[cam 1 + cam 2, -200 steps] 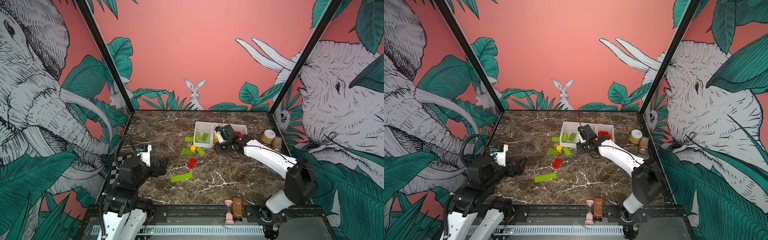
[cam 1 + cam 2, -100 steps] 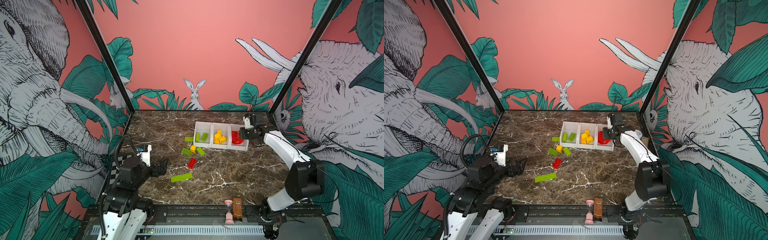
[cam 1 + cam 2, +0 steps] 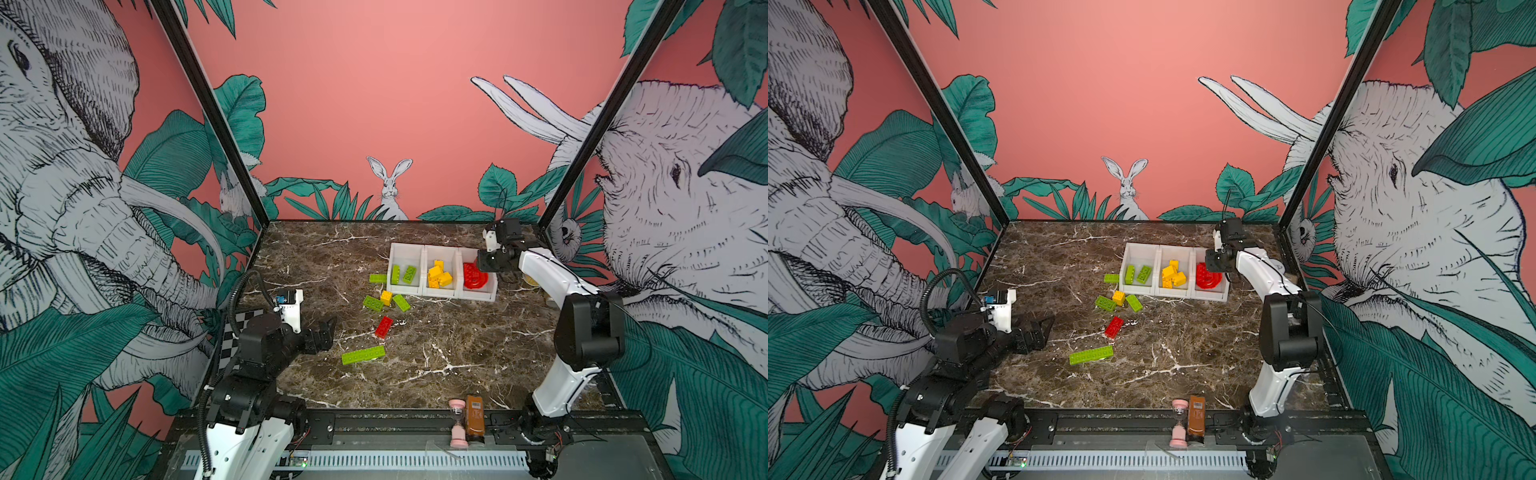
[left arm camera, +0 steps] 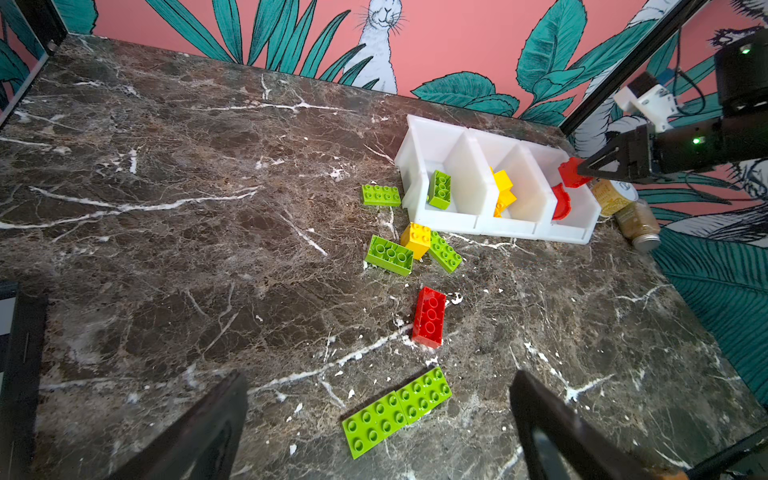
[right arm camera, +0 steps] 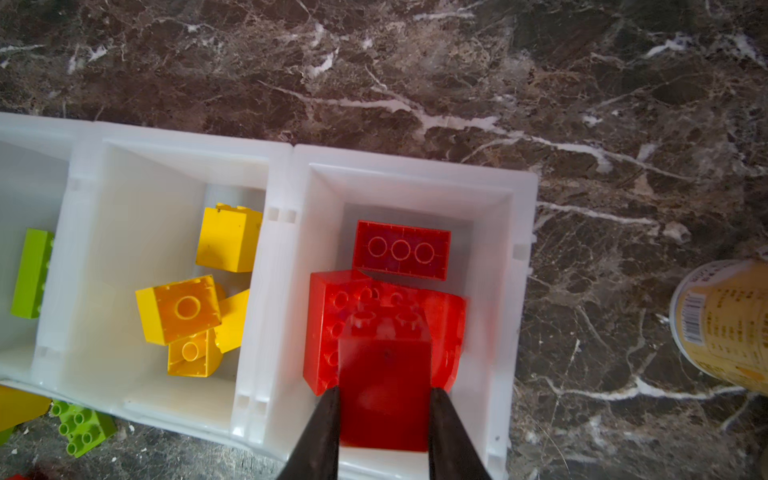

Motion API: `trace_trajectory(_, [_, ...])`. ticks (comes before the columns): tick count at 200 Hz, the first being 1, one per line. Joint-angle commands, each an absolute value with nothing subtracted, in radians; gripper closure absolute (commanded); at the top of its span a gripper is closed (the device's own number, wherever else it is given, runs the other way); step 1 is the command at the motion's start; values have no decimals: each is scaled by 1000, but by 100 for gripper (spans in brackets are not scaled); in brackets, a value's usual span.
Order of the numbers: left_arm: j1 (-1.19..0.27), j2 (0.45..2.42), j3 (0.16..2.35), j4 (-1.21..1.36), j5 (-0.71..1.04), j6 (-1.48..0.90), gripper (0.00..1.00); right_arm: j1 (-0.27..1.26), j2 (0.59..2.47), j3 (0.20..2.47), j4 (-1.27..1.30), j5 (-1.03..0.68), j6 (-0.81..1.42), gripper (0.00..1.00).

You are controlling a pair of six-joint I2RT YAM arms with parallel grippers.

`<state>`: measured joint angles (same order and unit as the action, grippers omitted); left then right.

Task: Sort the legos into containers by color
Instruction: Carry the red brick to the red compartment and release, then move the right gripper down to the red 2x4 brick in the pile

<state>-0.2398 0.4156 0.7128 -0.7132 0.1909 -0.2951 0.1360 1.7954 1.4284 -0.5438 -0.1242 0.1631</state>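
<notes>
"Right wrist view first: how is the held lego looking?"

"It is showing as a chunky red brick (image 5: pixel 384 374), one smooth side facing the camera and two studs pointing away."

"What is the right gripper (image 5: pixel 384 395) doing?"

"Its black fingers (image 5: pixel 324 432) are pinching the brick's two sides, clamped tight onto it. It is hanging over the right-hand bin (image 5: pixel 521 291) of the three joined white containers (image 3: pixel 440 291), above a red arch piece (image 3: pixel 474 276) and a dark red brick (image 5: pixel 401 249) lying underside up. Whether it is touching them, I cannot tell."

"And the left gripper (image 3: pixel 325 332)?"

"It is hovering at the near left, jaws spread wide, gripping nothing."

"Where are the other legos sitting?"

"Yellow bricks (image 5: pixel 178 309) are lying in the middle bin, green bricks (image 3: pixel 409 274) in the left one. A long green brick (image 3: pixel 363 354), a loose red brick (image 3: pixel 384 326) and a small green-and-yellow cluster (image 3: pixel 385 297) are lying on the marble table (image 3: pixel 457 357), near side of the bins."

"How is the room looking?"

"Bin walls are standing close on both sides of the held brick. A yellowish jar (image 5: pixel 723 324) is standing right of the bins, apart from them. Bare marble is stretching across the near right."
</notes>
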Motion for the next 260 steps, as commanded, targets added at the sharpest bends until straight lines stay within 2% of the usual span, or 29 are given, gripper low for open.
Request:
trace_trajectory(1, [-244,408,724,-719,194,-290,1,133,1833,1485,-541,-124,148,69])
trace_trajectory(17, [-244,404,724,-718,192,-290,1,132,1859,1528,-563,-111,142,64])
trace_trajectory(55, [-244,406,723,-714,199,-288,1,132,1850,1557,-623,-92,138,39])
trace_trajectory(72, [-244,409,723,-715,204,-287,1,132,1793,1513,-620,-98,152,35])
trace_trajectory(108, [-244,410,724,-713,205,-288,1,187,1610,1348,-600,-191,255,33])
trace_trajectory(137, [-244,404,724,-715,192,-289,1,394,1424,1158,-523,-160,385,32])
trace_trajectory(165, [-244,403,724,-719,187,-291,1,625,1367,1042,-401,-99,534,32])
trace_trajectory(209, [-244,411,725,-719,192,-290,1,878,1518,1100,-384,-13,602,31])
trace_trajectory(260, [-243,399,724,-720,183,-291,1,952,1733,1225,-323,-72,616,31])
